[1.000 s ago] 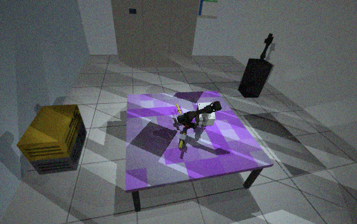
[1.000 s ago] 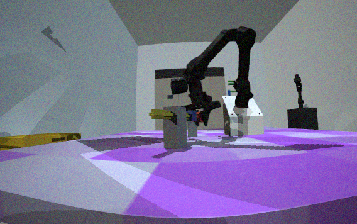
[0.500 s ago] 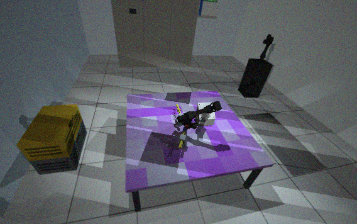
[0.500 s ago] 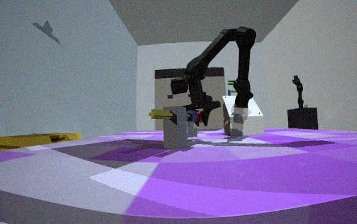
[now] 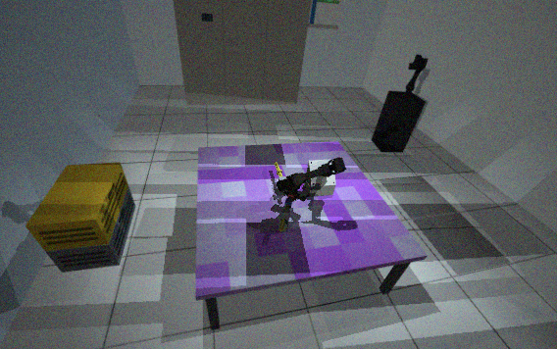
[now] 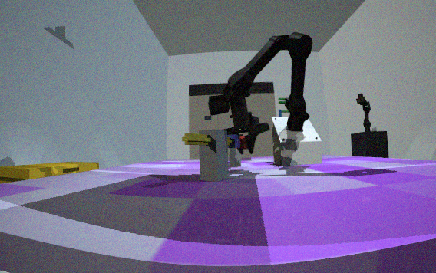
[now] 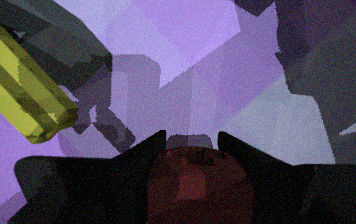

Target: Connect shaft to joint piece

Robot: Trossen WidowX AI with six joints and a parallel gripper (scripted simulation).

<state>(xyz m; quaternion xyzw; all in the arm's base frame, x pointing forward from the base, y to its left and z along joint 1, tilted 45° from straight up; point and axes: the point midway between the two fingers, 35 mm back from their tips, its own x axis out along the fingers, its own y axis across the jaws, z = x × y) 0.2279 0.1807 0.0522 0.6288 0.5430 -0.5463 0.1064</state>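
Note:
My gripper (image 7: 191, 136) (image 6: 246, 141) (image 5: 289, 192) is shut on the dark red joint piece (image 7: 195, 182) (image 6: 241, 140), which fills the gap between the two dark fingers in the wrist view. A yellow shaft (image 7: 31, 95) (image 6: 196, 139) (image 5: 278, 170) runs through a grey block (image 6: 213, 157) (image 7: 65, 42) to the left of the gripper. Its end stops a little short of the joint piece. A second yellow shaft end (image 5: 282, 224) shows nearer the table's front. The arm hides the rest of the assembly in the top view.
The assembly stands mid-table on the purple patchwork table (image 5: 343, 245) (image 6: 307, 215). The arm's white base plate (image 5: 319, 167) (image 6: 308, 132) is behind it. A yellow crate (image 5: 80, 216) (image 6: 46, 169) and a black stand (image 5: 398, 120) (image 6: 369, 143) are on the floor.

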